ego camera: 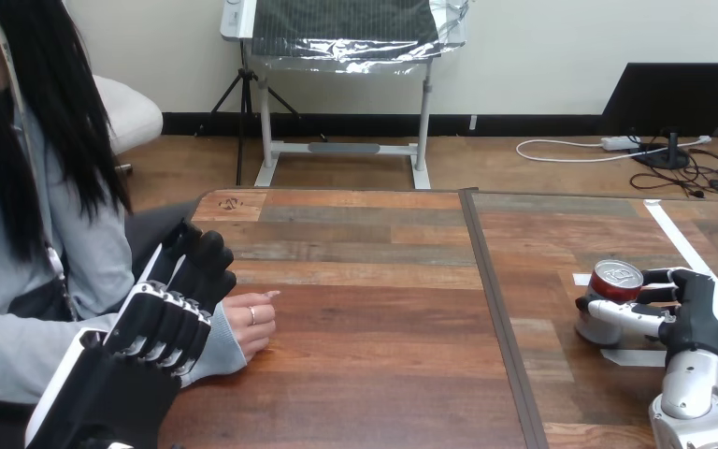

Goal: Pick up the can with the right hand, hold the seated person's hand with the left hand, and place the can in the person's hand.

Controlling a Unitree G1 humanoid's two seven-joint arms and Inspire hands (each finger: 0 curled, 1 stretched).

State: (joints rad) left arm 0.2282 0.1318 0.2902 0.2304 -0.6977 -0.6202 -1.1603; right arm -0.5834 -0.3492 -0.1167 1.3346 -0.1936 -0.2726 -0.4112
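Right hand [701, 318]: clamped round can [614, 281]; can stood on table [374, 374], just left of palm.
Left hand [164, 323]: over person's hand [248, 323] at the wrist; open, not clasping.
Risk: person's hand lay curled; whether the can would roll off could not be told.
Room: bare table between hands; seam [491, 309] could snag a dragged can.

The head camera looks forward and down across the tabletop [374, 365] from close above its near edge, where the left arm [84, 402] and right arm [696, 412] enter; a person [19, 281] borders its left side.
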